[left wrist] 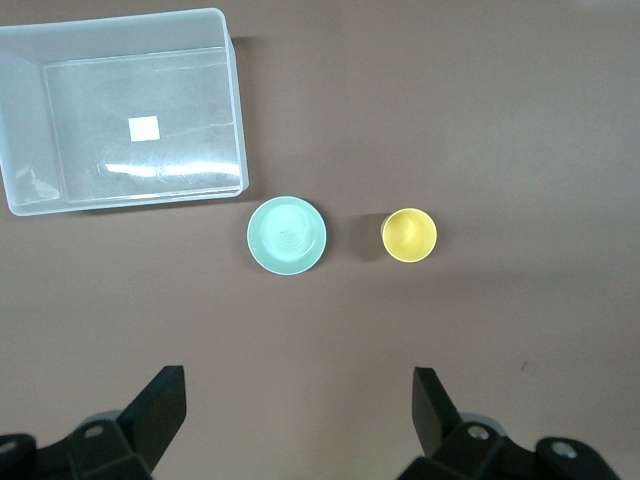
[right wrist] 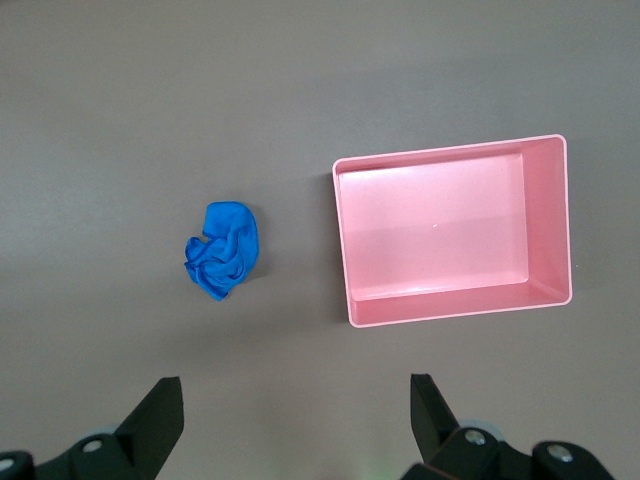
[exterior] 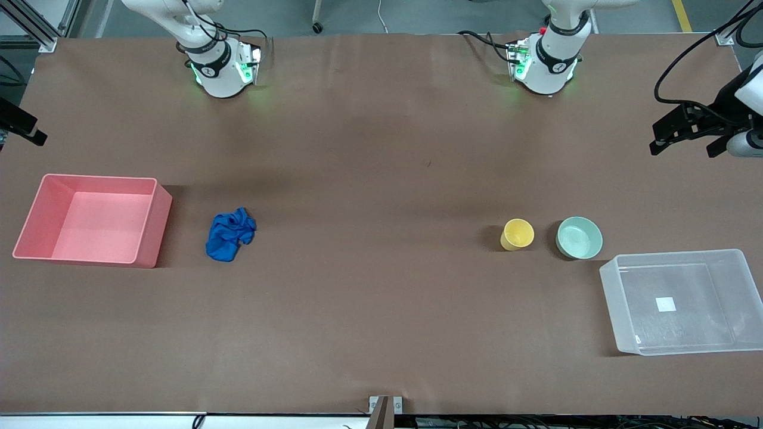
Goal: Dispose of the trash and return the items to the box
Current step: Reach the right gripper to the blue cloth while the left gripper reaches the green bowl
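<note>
The blue wrinkled trash wad (exterior: 230,234) lies on the table beside the pink bin, toward the right arm's end; it also shows in the right wrist view (right wrist: 224,250). The yellow cup (exterior: 517,233) and the mint-green bowl (exterior: 579,238) stand side by side next to the clear box (exterior: 614,298), toward the left arm's end. They show in the left wrist view too: cup (left wrist: 409,234), bowl (left wrist: 287,235), box (left wrist: 235,120). My left gripper (left wrist: 297,385) is open and empty high over bare table near cup and bowl. My right gripper (right wrist: 295,385) is open and empty high over bare table near the wad.
An opaque pink bin (exterior: 152,229), empty, stands at the right arm's end of the table, also in the right wrist view (right wrist: 345,240). The clear box holds nothing but its white label (exterior: 665,304). Brown table surface lies between the wad and the cup.
</note>
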Action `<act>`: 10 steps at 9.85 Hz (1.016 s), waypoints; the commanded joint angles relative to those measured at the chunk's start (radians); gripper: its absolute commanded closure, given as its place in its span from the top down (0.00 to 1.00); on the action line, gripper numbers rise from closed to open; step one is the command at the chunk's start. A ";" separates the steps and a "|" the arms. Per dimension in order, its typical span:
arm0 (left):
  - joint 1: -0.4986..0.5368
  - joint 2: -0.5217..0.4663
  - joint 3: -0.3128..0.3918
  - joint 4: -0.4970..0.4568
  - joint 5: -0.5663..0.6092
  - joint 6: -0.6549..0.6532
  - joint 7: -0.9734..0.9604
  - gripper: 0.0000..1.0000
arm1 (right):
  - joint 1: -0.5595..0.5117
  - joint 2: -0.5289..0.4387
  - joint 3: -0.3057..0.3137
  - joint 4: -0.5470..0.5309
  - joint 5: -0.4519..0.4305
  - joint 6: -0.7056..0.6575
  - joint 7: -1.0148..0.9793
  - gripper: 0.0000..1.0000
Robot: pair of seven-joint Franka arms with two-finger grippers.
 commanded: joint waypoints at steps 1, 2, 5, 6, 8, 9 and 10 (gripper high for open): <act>0.010 0.003 -0.001 -0.035 0.017 0.013 0.011 1.00 | -0.001 -0.016 0.004 -0.006 -0.013 -0.007 -0.009 1.00; 0.008 0.006 0.001 -0.032 0.020 0.015 0.011 1.00 | -0.001 -0.016 0.004 -0.006 -0.013 -0.007 -0.009 1.00; 0.016 0.043 0.004 -0.026 0.018 0.027 0.017 1.00 | 0.005 -0.018 0.014 -0.015 -0.011 -0.008 -0.002 1.00; 0.052 0.049 0.001 -0.036 0.018 0.077 0.020 1.00 | 0.022 -0.013 0.015 -0.032 -0.011 -0.002 0.009 1.00; 0.068 0.105 0.001 -0.059 0.015 0.131 0.020 0.98 | 0.109 0.082 0.017 -0.049 -0.014 0.033 0.102 1.00; 0.094 0.110 -0.001 -0.122 0.012 0.198 0.021 0.98 | 0.149 0.131 0.017 -0.077 -0.014 0.100 0.148 1.00; 0.106 0.107 0.001 -0.215 0.010 0.299 0.041 0.98 | 0.184 0.171 0.017 -0.136 -0.014 0.195 0.156 1.00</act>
